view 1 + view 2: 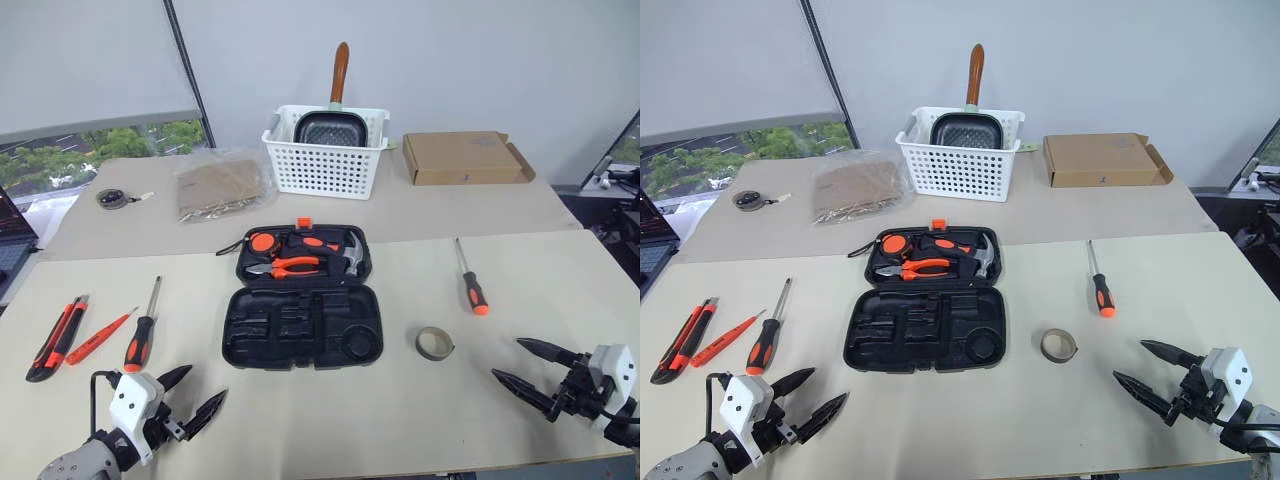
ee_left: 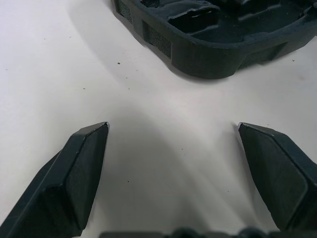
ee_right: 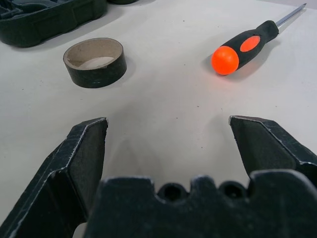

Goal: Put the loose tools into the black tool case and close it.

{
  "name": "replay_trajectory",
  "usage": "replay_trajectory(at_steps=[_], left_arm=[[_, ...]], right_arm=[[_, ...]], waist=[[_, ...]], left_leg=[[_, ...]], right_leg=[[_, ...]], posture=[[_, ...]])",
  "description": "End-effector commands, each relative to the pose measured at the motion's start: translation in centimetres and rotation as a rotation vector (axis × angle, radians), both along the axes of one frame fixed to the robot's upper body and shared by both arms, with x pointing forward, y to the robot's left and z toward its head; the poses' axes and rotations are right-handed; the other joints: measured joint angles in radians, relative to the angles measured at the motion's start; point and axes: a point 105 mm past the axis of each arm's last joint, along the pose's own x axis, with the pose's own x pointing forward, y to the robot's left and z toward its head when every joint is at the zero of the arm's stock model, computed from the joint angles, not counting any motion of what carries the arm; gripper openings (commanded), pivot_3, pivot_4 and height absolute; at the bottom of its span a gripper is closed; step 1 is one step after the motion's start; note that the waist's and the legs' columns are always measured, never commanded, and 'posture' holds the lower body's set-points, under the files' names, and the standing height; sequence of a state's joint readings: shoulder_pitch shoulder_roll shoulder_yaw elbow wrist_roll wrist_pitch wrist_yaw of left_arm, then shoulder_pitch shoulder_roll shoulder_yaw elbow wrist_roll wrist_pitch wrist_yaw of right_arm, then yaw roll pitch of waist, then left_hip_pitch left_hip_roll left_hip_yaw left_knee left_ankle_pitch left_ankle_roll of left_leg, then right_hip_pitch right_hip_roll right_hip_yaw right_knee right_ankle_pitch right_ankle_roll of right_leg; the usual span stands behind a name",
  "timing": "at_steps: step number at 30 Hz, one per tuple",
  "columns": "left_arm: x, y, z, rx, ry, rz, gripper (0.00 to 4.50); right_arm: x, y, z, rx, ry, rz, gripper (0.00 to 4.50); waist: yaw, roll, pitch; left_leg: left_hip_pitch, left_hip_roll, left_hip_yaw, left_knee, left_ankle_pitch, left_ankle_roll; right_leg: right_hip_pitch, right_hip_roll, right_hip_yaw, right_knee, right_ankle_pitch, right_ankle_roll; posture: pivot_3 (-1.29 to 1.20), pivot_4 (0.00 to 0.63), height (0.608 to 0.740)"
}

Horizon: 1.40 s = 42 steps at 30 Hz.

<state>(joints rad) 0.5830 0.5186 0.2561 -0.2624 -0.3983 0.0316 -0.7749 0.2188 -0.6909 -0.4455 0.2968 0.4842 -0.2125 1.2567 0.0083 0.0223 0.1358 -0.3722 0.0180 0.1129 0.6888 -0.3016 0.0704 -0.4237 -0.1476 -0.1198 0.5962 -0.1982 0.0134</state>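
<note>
The black tool case [image 1: 300, 325] lies open flat at the table's middle; its far half holds orange-handled pliers and a hammer, and its near half's slots are bare. Left of it lie a screwdriver [image 1: 142, 337], a thin red tester [image 1: 98, 336] and the utility knife [image 1: 58, 338]. To the case's right are a second screwdriver [image 1: 472, 287] and the grey tape roll [image 1: 434, 343]. My left gripper [image 1: 203, 390] is down at the table top, open near the front edge, facing the case corner [image 2: 208, 44]. Open too, my right gripper [image 1: 508, 360] points at the tape roll [image 3: 95, 62] and screwdriver [image 3: 242, 47].
At the back stand a white lattice basket [image 1: 325, 165] holding a pan [image 1: 328, 128], a cardboard box [image 1: 465, 157] and a clear bag [image 1: 220, 185]. A round dark disc with a cord [image 1: 113, 198] lies at the back left. The table's front edge runs just below both grippers.
</note>
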Motion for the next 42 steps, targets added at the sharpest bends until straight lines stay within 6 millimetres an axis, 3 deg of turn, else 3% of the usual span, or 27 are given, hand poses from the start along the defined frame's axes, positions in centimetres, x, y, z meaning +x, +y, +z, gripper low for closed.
replay_trajectory(at_steps=[1, 5, 8, 12, 16, 21, 27, 39, 40, 41, 42], left_arm=[[-0.9, -0.2, -1.2, -0.031, 0.103, 0.021, 4.47], [0.0, -0.8, 2.5, -0.116, -0.062, 0.002, 4.47], [0.4, -0.3, 5.0, -0.205, -0.157, 0.022, 4.47], [0.8, 1.9, 8.5, -0.259, -0.285, 0.106, 4.47], [2.0, 4.1, 10.1, -0.274, -0.314, 0.244, 4.47], [3.1, 5.7, 8.9, -0.175, -0.238, 0.444, 4.47], [3.2, 6.3, 8.0, -0.147, -0.200, 0.558, 4.47], [4.4, 6.3, 4.3, -0.122, -0.052, 0.669, 4.47], [4.5, 6.6, 4.2, -0.126, -0.050, 0.692, 3.95], [4.6, 6.8, 4.2, -0.135, -0.052, 0.704, 3.90], [4.8, 7.0, 4.2, -0.141, -0.055, 0.715, 3.38]], right_arm=[[0.3, -0.4, 1.1, -0.008, -0.061, -0.008, 4.50], [1.3, -0.2, 3.1, 0.009, -0.116, 0.015, 4.50], [2.5, 0.7, 5.2, 0.034, -0.160, 0.054, 4.50], [5.0, 4.1, 9.2, 0.075, -0.249, 0.195, 4.50], [6.1, 7.7, 11.0, 0.080, -0.270, 0.346, 4.50], [6.1, 12.5, 12.7, 0.102, -0.275, 0.572, 4.50], [5.4, 15.9, 13.6, 0.099, -0.263, 0.746, 4.50], [4.9, 16.3, 12.9, 0.087, -0.245, 0.764, 4.50], [4.9, 16.2, 12.8, 0.088, -0.246, 0.757, 4.50], [4.8, 16.1, 12.8, 0.087, -0.246, 0.751, 4.50], [4.8, 15.9, 12.8, 0.085, -0.246, 0.743, 4.50]], waist=[[0.000, 0.000, 0.000], [0.001, -0.002, 0.001], [0.002, -0.010, 0.006], [0.002, -0.016, 0.010], [0.005, -0.019, 0.012], [0.012, -0.022, 0.013], [0.016, -0.023, 0.013], [0.027, -0.024, 0.013], [0.028, -0.024, 0.013], [0.029, -0.024, 0.013], [0.029, -0.024, 0.013]], left_leg=[[0.000, 0.000, 0.000, 0.000, 0.000, 0.000], [0.000, 0.000, 0.000, 0.000, 0.000, 0.000], [-0.002, 0.000, 0.000, 0.001, 0.000, 0.000], [-0.003, 0.003, 0.000, 0.003, 0.000, -0.001], [-0.004, 0.005, -0.001, 0.004, 0.001, -0.002], [-0.008, 0.003, -0.001, 0.004, 0.002, 0.000], [-0.011, 0.002, -0.001, 0.005, 0.002, -0.006], [-0.010, 0.002, -0.001, 0.006, 0.001, -0.006], [-0.010, 0.002, -0.001, 0.006, 0.002, -0.006], [-0.010, 0.002, -0.001, 0.006, 0.002, -0.006], [-0.010, 0.003, -0.001, 0.006, 0.002, -0.006]], right_leg=[[0.000, 0.000, 0.000, 0.000, 0.000, 0.000], [0.000, 0.000, 0.000, 0.000, 0.000, 0.000], [-0.001, -0.001, 0.000, 0.000, 0.000, 0.000], [-0.002, -0.001, -0.001, 0.000, 0.001, -0.001], [-0.002, 0.000, -0.003, 0.000, 0.002, -0.002], [0.000, 0.002, -0.004, 0.000, 0.008, -0.001], [-0.001, 0.000, -0.005, -0.002, 0.010, -0.003], [-0.001, 0.001, -0.005, 0.000, 0.010, -0.002], [-0.001, 0.001, -0.005, 0.000, 0.010, -0.002], [-0.001, 0.002, -0.006, 0.000, 0.010, -0.002], [-0.001, 0.002, -0.006, 0.000, 0.010, -0.002]], posture=[[0.00, 0.150, 0.700], [0.00, 0.150, 0.700], [0.00, 0.150, 0.700], [0.00, 0.150, 0.700], [0.00, 0.150, 0.700], [0.00, 0.150, 0.700], [0.00, 0.150, 0.700], [0.00, 0.150, 0.700], [0.00, 0.150, 0.700], [0.00, 0.150, 0.700], [0.00, 0.150, 0.700]])
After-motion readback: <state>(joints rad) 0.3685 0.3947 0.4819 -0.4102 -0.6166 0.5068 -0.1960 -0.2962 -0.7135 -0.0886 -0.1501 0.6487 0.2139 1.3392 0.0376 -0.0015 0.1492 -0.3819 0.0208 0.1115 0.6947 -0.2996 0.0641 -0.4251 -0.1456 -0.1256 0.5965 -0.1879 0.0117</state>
